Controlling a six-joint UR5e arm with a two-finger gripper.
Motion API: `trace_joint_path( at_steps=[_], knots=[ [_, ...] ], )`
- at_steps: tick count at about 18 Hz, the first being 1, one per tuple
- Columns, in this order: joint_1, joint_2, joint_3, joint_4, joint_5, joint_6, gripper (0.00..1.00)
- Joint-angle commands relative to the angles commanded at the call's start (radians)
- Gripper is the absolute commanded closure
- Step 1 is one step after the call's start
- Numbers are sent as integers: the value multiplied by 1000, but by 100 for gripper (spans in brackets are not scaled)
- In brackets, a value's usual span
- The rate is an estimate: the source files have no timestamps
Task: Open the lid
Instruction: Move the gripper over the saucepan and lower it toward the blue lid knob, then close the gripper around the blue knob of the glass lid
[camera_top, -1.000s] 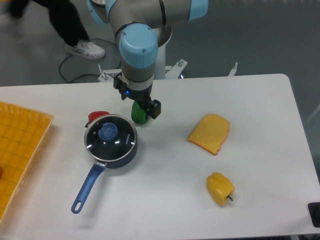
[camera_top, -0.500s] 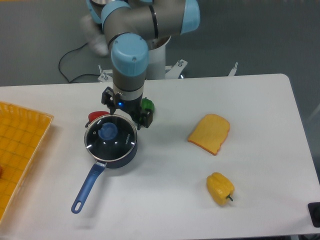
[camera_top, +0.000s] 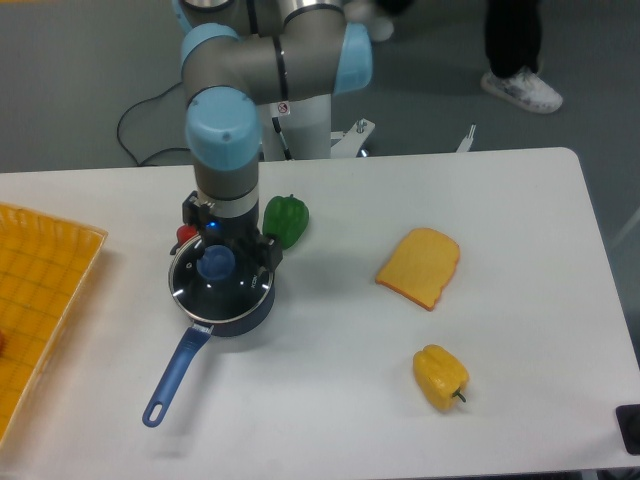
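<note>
I read the gripper (camera_top: 222, 243) as sitting directly over the saucepan (camera_top: 222, 290), left of frame centre, with the arm's wrist coming straight down from above. Its dark body covers the rear part of the lid (camera_top: 215, 282). The fingers show at either side of the wrist, so I can tell that the claw stands wide open, but I cannot tell whether it touches the lid or only hangs above it.

The lid lies flat on the saucepan, closed. Its blue knob (camera_top: 215, 263) shows just in front of the gripper body, not visibly pinched. The saucepan's blue handle (camera_top: 176, 371) runs toward the lower left of the frame.

Around it on the white table (camera_top: 330, 400): a green pepper (camera_top: 287, 219) just right of the wrist, apart from the pan; a small red object (camera_top: 184, 233) peeking out at the pan's upper left; a slice of toast (camera_top: 420, 266) right of centre; a yellow pepper (camera_top: 440, 377) at lower right. A yellow tray (camera_top: 40, 290) sits at the left edge.
</note>
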Motion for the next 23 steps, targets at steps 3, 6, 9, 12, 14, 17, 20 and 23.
trace_joint_path(
  at_steps=[3,6,9,12,14,17,20,23],
  knots=[
    [-2,0,-15,12,2,-5,0],
    [-11,3,-35,12,2,-5,0],
    [-15,5,-40,14,2,-12,0],
    [-17,5,-40,14,2,-18,0],
    [-17,5,-40,14,2,-22,0],
    [-25,0,-40,14,2,-26,0],
    [-29,-5,-40,15,5,-26,0],
    [-34,-11,-41,14,6,-35,0]
  ],
)
